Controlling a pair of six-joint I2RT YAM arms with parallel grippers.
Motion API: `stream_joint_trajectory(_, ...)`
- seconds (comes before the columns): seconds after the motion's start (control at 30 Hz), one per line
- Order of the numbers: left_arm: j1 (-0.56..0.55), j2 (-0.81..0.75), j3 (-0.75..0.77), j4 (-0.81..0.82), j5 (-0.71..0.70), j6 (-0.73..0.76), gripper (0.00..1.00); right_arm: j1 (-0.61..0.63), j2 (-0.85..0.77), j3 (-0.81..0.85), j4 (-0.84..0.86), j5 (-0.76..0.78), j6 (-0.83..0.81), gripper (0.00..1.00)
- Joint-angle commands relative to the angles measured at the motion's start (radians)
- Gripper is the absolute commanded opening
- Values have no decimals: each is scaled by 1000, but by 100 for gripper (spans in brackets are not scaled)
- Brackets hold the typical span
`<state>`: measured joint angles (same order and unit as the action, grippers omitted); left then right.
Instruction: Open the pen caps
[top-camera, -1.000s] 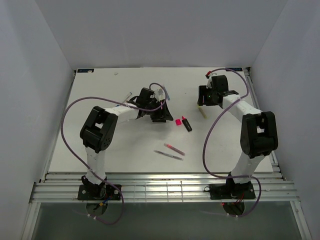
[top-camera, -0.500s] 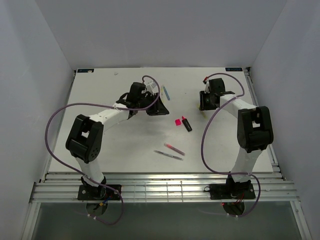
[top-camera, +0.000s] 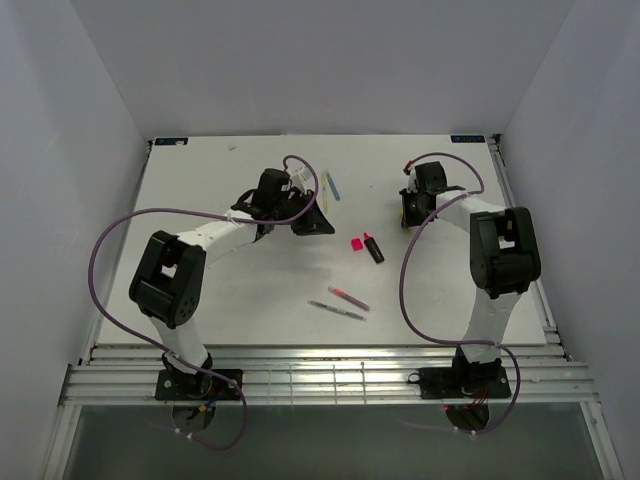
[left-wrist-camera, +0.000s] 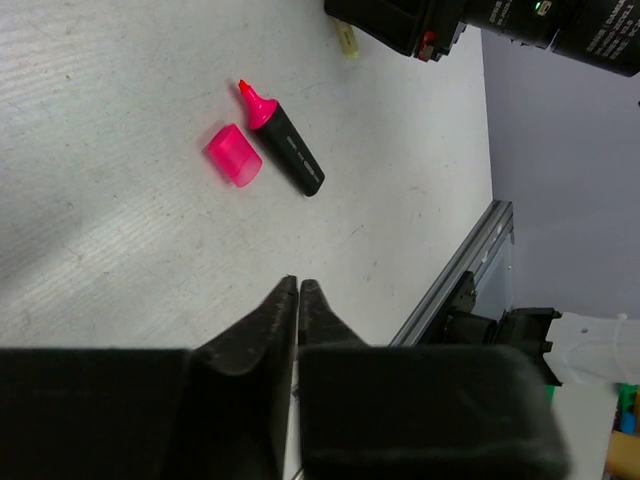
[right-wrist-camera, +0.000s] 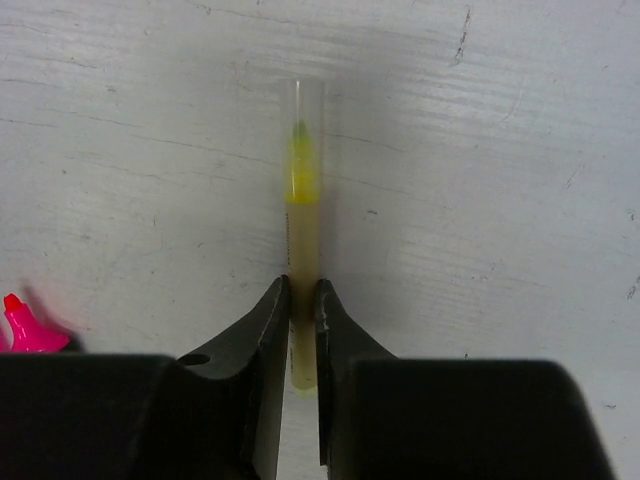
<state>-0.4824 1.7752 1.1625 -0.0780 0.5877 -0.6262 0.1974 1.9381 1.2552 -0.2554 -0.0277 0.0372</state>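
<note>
A thin yellow pen (right-wrist-camera: 303, 230) lies on the white table (right-wrist-camera: 500, 200), its clear cap (right-wrist-camera: 306, 105) still over the yellow tip. My right gripper (right-wrist-camera: 300, 287) is shut on the pen's barrel near the rear end; from above it sits at the back right (top-camera: 409, 212). A black highlighter (left-wrist-camera: 290, 155) with a bare pink tip lies mid-table beside its loose pink cap (left-wrist-camera: 233, 155). My left gripper (left-wrist-camera: 298, 284) is shut, with nothing showing between its tips, and hovers short of that highlighter (top-camera: 373, 247).
Two thin pens (top-camera: 348, 297) (top-camera: 337, 310) lie nearer the front of the table. A blue-green pen (top-camera: 330, 186) lies behind the left gripper (top-camera: 316, 222). Purple cables loop over both arms. Rails run along the table's front and right edges.
Both grippers have closed from open. The right one came down over the yellow pen and gripped it. The left arm rose.
</note>
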Motion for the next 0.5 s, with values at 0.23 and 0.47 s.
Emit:
stream_joint_trajectory(0.23,11,-57,-26,155,116,-122,8,88,-209,-114,19,-93,58,8)
stream_joint_trajectory(0.47,10,-43,-40,260,161,-205,41,192,-427,-235,36,-279,116,8)
